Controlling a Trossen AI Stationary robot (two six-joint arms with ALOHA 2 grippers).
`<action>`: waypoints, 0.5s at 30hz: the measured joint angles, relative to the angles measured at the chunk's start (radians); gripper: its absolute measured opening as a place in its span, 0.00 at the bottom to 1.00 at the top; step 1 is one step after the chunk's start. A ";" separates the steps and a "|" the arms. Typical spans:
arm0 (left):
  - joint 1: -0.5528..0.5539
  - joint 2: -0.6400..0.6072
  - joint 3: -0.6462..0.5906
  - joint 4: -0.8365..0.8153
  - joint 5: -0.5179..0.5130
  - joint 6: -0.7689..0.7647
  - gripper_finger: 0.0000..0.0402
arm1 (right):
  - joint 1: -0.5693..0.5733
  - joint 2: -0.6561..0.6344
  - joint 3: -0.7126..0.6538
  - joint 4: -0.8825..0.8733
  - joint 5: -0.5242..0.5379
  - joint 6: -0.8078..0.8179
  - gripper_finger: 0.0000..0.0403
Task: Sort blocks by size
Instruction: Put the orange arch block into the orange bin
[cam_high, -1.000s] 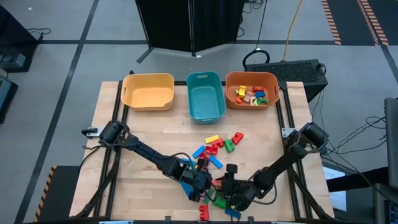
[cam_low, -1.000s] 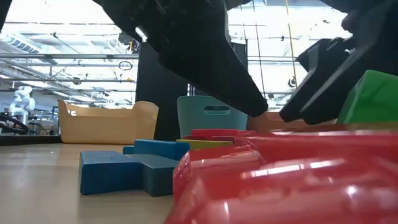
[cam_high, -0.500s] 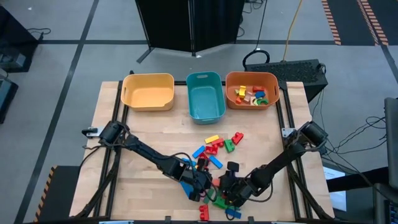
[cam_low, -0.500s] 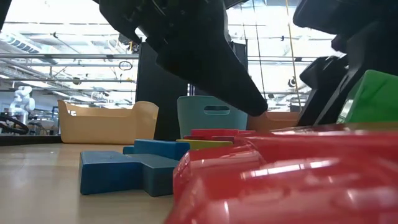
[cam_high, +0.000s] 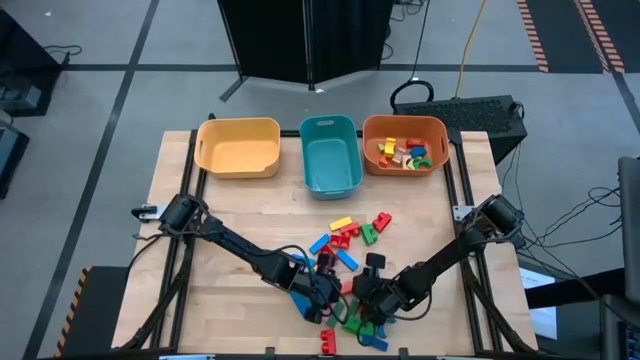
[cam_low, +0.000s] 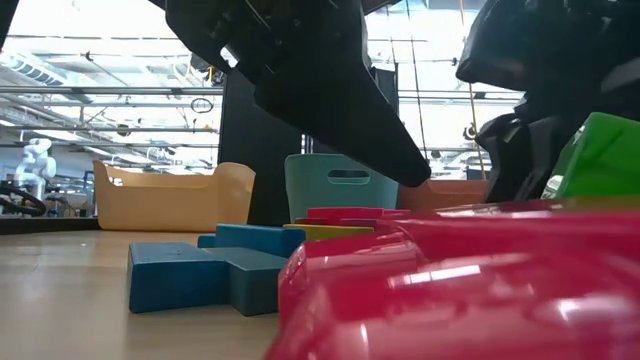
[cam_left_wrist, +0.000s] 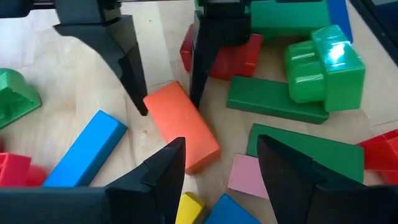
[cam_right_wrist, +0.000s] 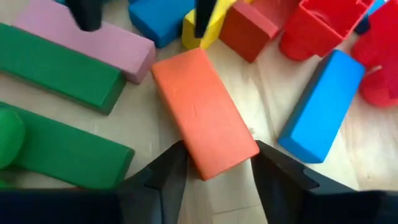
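Note:
An orange brick lies flat on the table among blocks in green, blue, red, pink and yellow near the table's front middle. My right gripper slants down over one end of it, its fingers closed against the brick's sides. My left gripper hangs open over the brick's other end and a pink block, touching nothing that I can see. A green bar and a blue bar lie on either side of the orange brick. My right gripper pinches the orange brick at one end, one finger on each long side. The fingers slant down from the table's right side and stand across the brick. The brick lies flat on the table.
Along the far edge stand a yellow bin, a teal bin and an orange bin holding several small blocks. More blocks lie mid-table. A red block sits at the near edge. Bare wood stretches to the left.
My right gripper has moved down toward the table and a little toward the far edge, and has turned slightly above the orange brick. The left arm has kept still.

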 joint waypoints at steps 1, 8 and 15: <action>0.000 0.000 0.000 -0.001 -0.009 -0.003 0.48 | -0.001 -0.001 0.000 0.000 -0.001 -0.016 0.35; 0.000 0.000 0.000 -0.041 -0.046 -0.069 0.48 | -0.001 -0.002 0.000 0.002 -0.029 -0.089 0.32; 0.001 0.000 0.000 -0.114 -0.168 -0.153 0.48 | -0.005 -0.002 0.000 -0.007 -0.041 -0.176 0.60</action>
